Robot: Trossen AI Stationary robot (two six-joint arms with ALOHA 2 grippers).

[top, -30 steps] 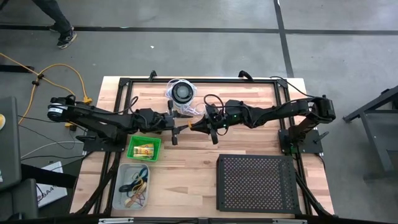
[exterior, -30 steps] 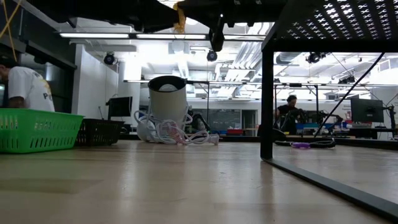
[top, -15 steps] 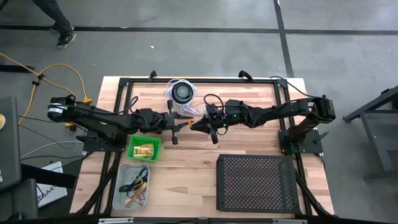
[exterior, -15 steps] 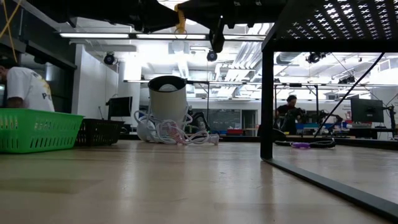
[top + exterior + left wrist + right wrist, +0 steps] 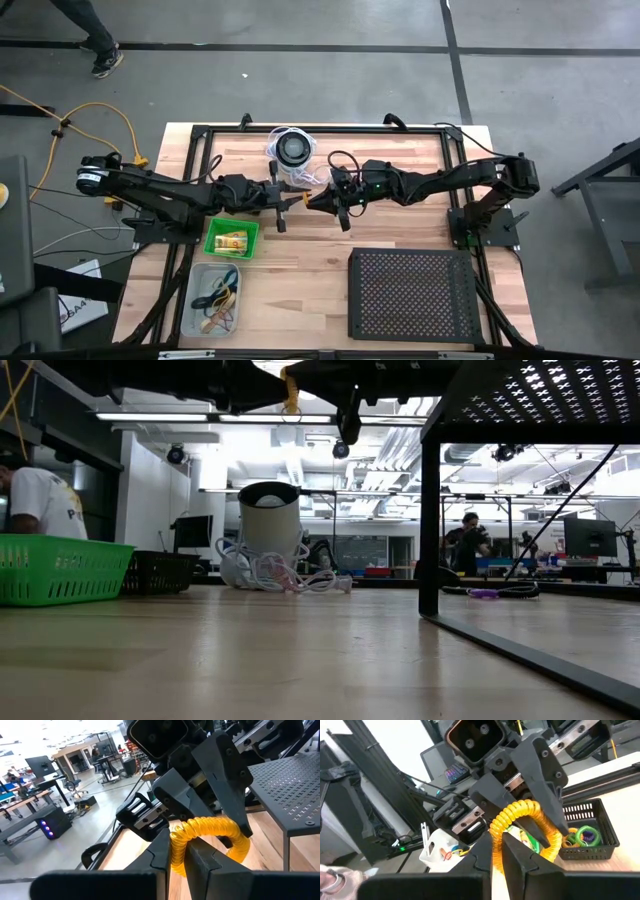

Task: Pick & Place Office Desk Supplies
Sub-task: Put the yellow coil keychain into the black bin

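A yellow coiled band [image 5: 210,831] is held above mid-table, pinched at one end by the closed left gripper [image 5: 177,851] and at the other by the closed right gripper [image 5: 497,839] (both meet just at 5 o'clock of the round black disc [image 5: 293,149]). Further supplies lie in the green basket [image 5: 232,240] at 7 o'clock.

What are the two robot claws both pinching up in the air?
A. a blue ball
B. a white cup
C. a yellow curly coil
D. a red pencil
C: in the wrist views the left gripper and the right gripper are each shut on an end of the same yellow curly coil, held between them above the table.
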